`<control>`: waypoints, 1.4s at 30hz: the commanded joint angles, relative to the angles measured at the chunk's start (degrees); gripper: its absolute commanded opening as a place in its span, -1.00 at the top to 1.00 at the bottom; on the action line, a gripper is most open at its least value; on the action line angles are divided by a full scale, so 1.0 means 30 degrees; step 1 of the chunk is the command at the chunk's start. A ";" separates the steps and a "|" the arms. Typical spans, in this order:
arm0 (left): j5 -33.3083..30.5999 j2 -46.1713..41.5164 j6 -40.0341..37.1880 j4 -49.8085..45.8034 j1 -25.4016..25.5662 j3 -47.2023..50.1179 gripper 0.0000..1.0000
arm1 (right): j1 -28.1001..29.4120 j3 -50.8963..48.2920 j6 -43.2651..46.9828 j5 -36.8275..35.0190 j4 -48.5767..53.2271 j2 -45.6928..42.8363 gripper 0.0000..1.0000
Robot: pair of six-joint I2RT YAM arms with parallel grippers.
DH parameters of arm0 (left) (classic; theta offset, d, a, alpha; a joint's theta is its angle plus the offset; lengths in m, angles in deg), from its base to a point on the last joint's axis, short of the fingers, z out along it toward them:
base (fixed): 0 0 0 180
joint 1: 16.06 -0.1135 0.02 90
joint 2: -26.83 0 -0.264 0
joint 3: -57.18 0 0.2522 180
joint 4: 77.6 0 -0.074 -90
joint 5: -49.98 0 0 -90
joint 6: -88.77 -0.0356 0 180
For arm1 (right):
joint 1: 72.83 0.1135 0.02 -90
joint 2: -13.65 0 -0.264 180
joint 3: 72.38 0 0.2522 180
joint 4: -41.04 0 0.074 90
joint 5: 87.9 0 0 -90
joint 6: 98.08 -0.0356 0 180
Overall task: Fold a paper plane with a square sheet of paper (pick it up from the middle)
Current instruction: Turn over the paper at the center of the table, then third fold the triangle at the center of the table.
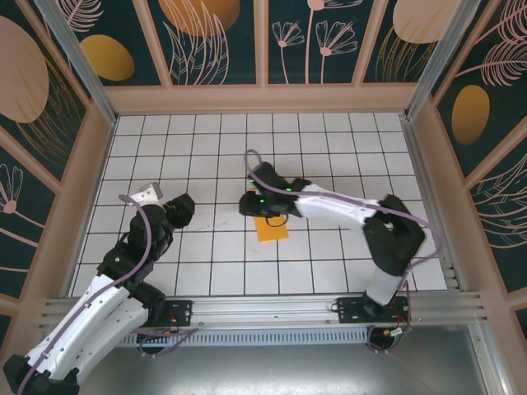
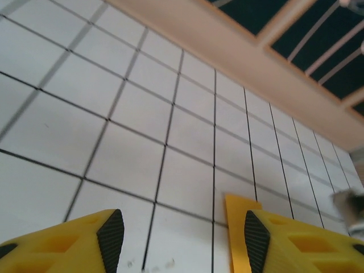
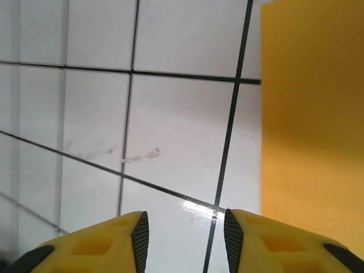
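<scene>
The orange-yellow sheet of paper [image 1: 272, 230] lies flat on the white tiled table [image 1: 329, 148] near the middle, about one tile wide. My right gripper [image 1: 249, 203] hovers just above the paper's far left corner. In the right wrist view the paper [image 3: 313, 114] lies to the right of the right gripper [image 3: 186, 233], which is open over bare tile. My left gripper [image 1: 183, 208] stands about two tiles left of the paper. It is open [image 2: 183, 233] with nothing between its fingers, and a strip of the paper [image 2: 236, 227] shows beside its right finger.
Wooden walls [image 1: 263, 99] with patterned panels enclose the table on three sides. A metal rail [image 1: 263, 309] carrying both arm bases runs along the near edge. Bare tiles stretch behind and to the right of the paper.
</scene>
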 commanded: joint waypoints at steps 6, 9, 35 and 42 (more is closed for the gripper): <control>0.7813 0.2920 0.1573 0.5902 -0.0054 0.2612 -0.23 | -0.1649 -0.4967 -0.0602 0.4331 -0.7261 -0.0595 0.72; 0.8628 0.4998 0.1997 0.7466 -0.0055 0.2424 -0.23 | -0.1645 -0.5325 -0.0948 0.3868 -0.7447 0.0212 0.77; 1.2106 2.0724 0.0933 1.0275 -0.0054 -0.6903 0.38 | -0.0019 -0.8568 -0.4993 -0.1262 -0.8997 -0.3334 0.49; 1.2291 2.3227 0.1077 1.1070 -0.0054 -0.7590 0.39 | -0.2788 -1.1488 -0.3564 0.1918 -0.9593 -0.5377 0.32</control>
